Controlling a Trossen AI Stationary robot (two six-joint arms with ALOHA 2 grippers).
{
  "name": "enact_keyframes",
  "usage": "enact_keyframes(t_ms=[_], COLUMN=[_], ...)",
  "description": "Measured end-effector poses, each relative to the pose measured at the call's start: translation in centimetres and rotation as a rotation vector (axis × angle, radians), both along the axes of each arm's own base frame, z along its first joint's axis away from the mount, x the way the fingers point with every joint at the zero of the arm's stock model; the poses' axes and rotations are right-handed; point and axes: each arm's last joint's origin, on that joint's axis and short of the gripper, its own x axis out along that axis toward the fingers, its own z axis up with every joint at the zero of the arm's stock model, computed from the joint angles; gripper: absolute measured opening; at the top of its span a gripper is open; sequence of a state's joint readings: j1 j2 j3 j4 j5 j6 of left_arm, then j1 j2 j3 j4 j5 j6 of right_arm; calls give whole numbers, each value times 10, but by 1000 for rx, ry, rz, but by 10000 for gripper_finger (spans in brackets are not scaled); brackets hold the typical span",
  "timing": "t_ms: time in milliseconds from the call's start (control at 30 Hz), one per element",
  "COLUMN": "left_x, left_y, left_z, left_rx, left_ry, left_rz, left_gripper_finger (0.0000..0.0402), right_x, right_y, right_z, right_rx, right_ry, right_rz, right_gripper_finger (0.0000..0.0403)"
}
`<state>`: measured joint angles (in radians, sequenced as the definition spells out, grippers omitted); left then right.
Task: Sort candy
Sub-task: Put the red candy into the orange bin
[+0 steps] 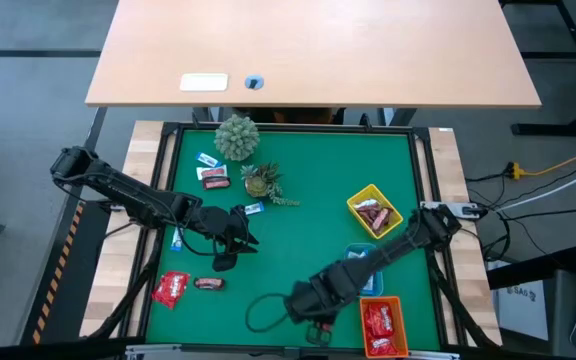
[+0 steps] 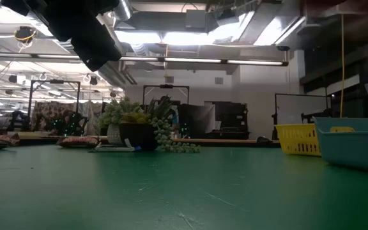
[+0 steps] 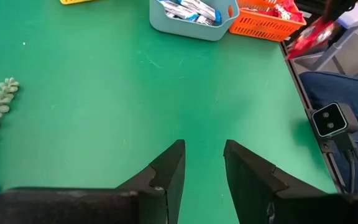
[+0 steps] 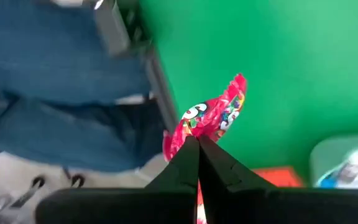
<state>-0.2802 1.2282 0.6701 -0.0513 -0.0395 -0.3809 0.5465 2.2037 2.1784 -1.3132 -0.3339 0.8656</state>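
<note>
My right gripper (image 4: 197, 142) hovers at the table's near edge, just left of the orange tray (image 1: 398, 305), and is shut on a shiny red candy packet (image 4: 215, 115). That packet also shows in the left wrist view (image 3: 311, 32). My left gripper (image 3: 204, 149) stands open over bare green mat at the left middle (image 1: 238, 238), with nothing between its fingers. Loose candy lies flat on the mat: a red packet (image 1: 170, 289), a brown bar (image 1: 208, 283), and blue-and-white wrappers (image 1: 208, 160) (image 1: 255, 208). My right gripper pinches the red packet by one end (image 4: 191, 134) between its two fingertips. The fingers slant down from above. The rest of the packet sticks out past the fingertips, lifted clear of the mat.
A yellow tray (image 1: 352, 206) holds brown bars, a blue tray (image 3: 166, 23) holds blue-and-white sweets, and the orange tray holds red packets. Two small plants (image 1: 237, 136) (image 1: 260, 181) stand at the far left. A person in jeans (image 3: 337, 87) is at the near edge.
</note>
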Motion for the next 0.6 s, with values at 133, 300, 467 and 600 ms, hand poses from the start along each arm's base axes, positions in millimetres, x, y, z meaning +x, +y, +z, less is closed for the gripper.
enact_keyframes(t_ms=[133,300,467,600], left_x=[0,0,0,0], left_y=[0,0,0,0], left_z=[0,0,0,0], left_rx=[0,0,0,0], left_ry=[0,0,0,0], left_rz=[0,0,0,0], left_gripper_finger=[109,109,109,109], right_x=[-23,-54,-71,-79], right_y=[19,35,50,57], right_z=[2,1,2,2], right_rx=[2,-86,-107,-144], right_ry=[109,268,286,266], right_rz=[6,21,67,75], right_gripper_finger=[1,1,1,1])
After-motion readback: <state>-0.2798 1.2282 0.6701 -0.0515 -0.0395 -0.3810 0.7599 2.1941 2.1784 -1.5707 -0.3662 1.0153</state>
